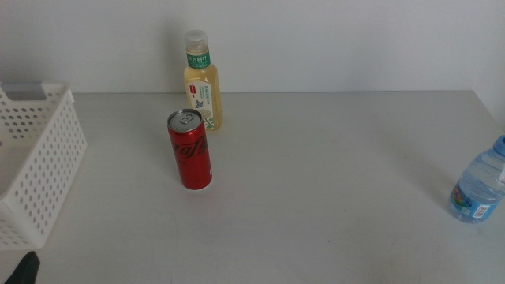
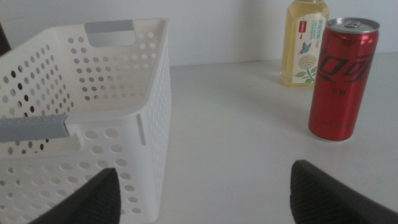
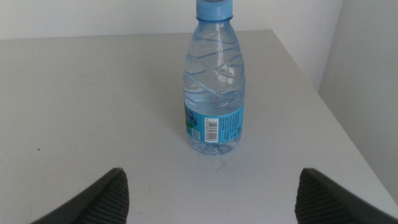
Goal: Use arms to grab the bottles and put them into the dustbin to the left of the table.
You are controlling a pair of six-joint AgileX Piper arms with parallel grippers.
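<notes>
A slim red soda can (image 1: 189, 150) stands upright on the light-grey table (image 1: 331, 158), with a pale-yellow tea bottle (image 1: 201, 83) just behind it. At the table's right edge stands a small clear-blue water bottle (image 1: 479, 189). The white perforated dustbin (image 1: 39, 173) is at the left. My left gripper (image 2: 205, 199) is open and low, with the dustbin (image 2: 93, 106) beside it and the can (image 2: 339, 78) and tea bottle (image 2: 305, 43) well ahead; only its tip (image 1: 24, 268) shows in the middle view. My right gripper (image 3: 214, 199) is open, apart from the water bottle (image 3: 213, 87) straight ahead.
A white wall runs behind the table. The table's right edge (image 3: 336, 118) drops off close beside the water bottle. Bare tabletop lies between the can and the water bottle.
</notes>
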